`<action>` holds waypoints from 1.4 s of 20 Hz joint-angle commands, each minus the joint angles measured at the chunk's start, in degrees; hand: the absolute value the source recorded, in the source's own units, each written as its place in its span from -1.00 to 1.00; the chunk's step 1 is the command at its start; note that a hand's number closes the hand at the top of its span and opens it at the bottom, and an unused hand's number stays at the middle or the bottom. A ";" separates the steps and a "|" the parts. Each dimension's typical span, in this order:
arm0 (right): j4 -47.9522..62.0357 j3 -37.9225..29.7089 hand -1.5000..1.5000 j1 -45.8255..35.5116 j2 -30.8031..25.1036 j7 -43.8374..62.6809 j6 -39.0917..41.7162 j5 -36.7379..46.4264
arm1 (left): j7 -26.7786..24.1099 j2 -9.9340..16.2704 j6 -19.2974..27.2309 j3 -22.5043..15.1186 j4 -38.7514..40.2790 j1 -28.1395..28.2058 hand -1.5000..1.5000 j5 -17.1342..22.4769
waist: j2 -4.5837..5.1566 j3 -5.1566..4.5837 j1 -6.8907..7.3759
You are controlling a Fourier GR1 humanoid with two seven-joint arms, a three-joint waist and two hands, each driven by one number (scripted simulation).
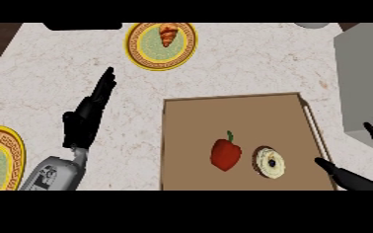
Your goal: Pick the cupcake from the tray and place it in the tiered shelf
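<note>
The cupcake (270, 162) lies on the brown tray (218, 113), just right of a red bell pepper (226, 154). The right hand (348, 176) is near it, fingers straight. The left hand (89, 113) is held open above the counter, well apart.

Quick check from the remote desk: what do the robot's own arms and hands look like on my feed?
The left hand is black, with slim, tapering fingers, on a grey forearm whose casing carries dark markings. Of the right hand only black fingers show at the view's lower right; its forearm is out of view. No cables are visible.
</note>
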 commanded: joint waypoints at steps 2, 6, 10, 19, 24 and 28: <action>-11.87 1.24 -1.00 5.78 -8.43 11.29 2.03 4.46 | -1.76 -0.73 -1.35 -0.31 1.51 1.02 0.00 -0.90 | 0.13 0.17 0.90; -19.97 2.71 -1.00 4.21 -13.23 25.76 1.52 8.66 | -4.23 -1.79 -1.81 0.25 3.08 1.03 0.00 -1.41 | 0.25 0.16 1.42; -24.67 3.34 -1.00 3.89 -21.00 36.64 6.01 11.65 | 0.61 -2.44 -1.27 -0.91 -0.68 -0.31 0.00 -1.64 | 0.21 0.16 2.21; -39.17 8.81 -1.00 -1.63 -33.51 65.50 15.92 16.40 | -1.17 -3.06 -2.62 0.75 3.12 -1.44 0.00 -1.88 | 0.32 0.13 2.21; -40.84 17.84 -1.00 -12.72 -28.87 79.36 16.23 21.29 | -2.77 -5.09 -2.02 0.10 3.31 -1.03 0.00 -4.64 | 0.39 0.19 2.64; -36.95 21.44 -1.00 -19.15 -24.19 81.57 18.43 23.68 | -1.14 -4.94 -2.96 1.27 0.87 -0.02 0.00 -5.05 | 0.29 0.24 2.65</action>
